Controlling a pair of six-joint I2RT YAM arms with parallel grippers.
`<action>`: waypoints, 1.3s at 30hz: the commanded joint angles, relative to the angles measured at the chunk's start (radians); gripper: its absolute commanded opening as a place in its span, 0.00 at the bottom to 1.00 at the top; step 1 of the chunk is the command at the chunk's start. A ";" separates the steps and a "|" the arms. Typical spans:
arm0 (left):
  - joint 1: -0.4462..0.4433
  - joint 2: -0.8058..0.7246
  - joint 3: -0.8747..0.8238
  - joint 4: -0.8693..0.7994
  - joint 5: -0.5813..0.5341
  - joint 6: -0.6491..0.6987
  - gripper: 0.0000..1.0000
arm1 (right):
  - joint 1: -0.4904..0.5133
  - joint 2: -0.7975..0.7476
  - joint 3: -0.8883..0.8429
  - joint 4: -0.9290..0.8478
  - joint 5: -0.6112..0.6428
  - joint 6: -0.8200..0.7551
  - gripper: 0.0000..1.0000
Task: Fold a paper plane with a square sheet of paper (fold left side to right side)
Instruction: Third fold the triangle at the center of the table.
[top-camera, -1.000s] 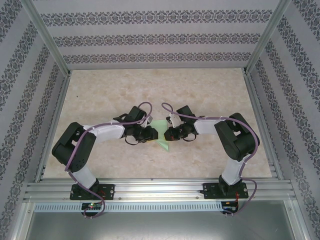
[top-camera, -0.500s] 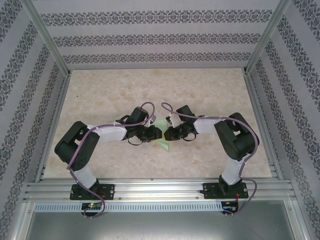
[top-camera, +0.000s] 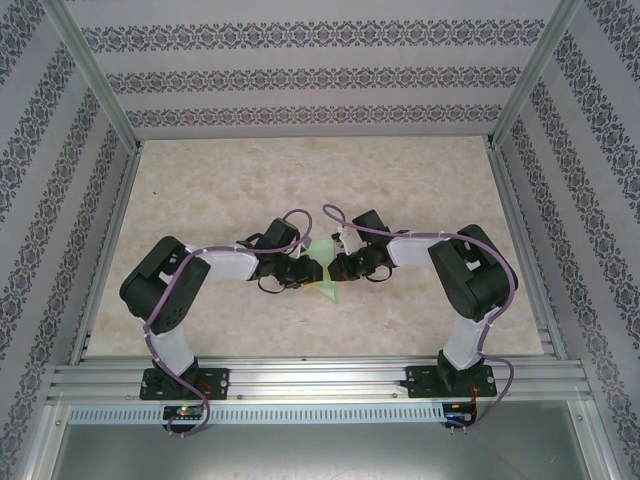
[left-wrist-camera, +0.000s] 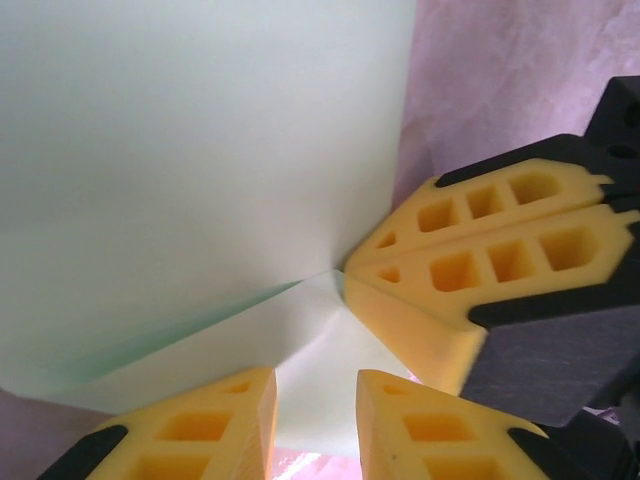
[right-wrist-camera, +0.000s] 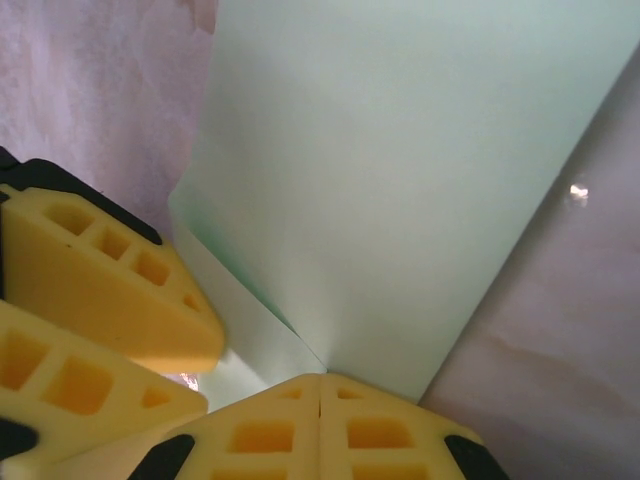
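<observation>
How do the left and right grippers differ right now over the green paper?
The left gripper has its jaws apart, a flap of the green paper showing in the gap; the right gripper has its jaws pressed shut. The left gripper reaches in from the left, the right gripper from the right. Both are yellow-tipped and sit close by the paper's crease.

Top view: paper mostly hidden under left gripper and right gripper, folds too small to tell. Wrist views cut paper at the top edge and own fingers at the bottom. Unclear whether left fingers touch paper.
</observation>
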 joint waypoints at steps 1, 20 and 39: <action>-0.010 0.027 0.024 0.026 -0.027 0.016 0.29 | 0.005 0.064 -0.011 -0.024 0.088 -0.028 0.06; -0.010 0.075 0.001 -0.017 -0.063 0.035 0.28 | -0.017 -0.124 0.007 -0.062 0.094 -0.007 0.30; -0.010 0.065 0.007 -0.025 -0.068 0.031 0.27 | 0.116 -0.374 -0.232 0.102 -0.041 0.220 0.29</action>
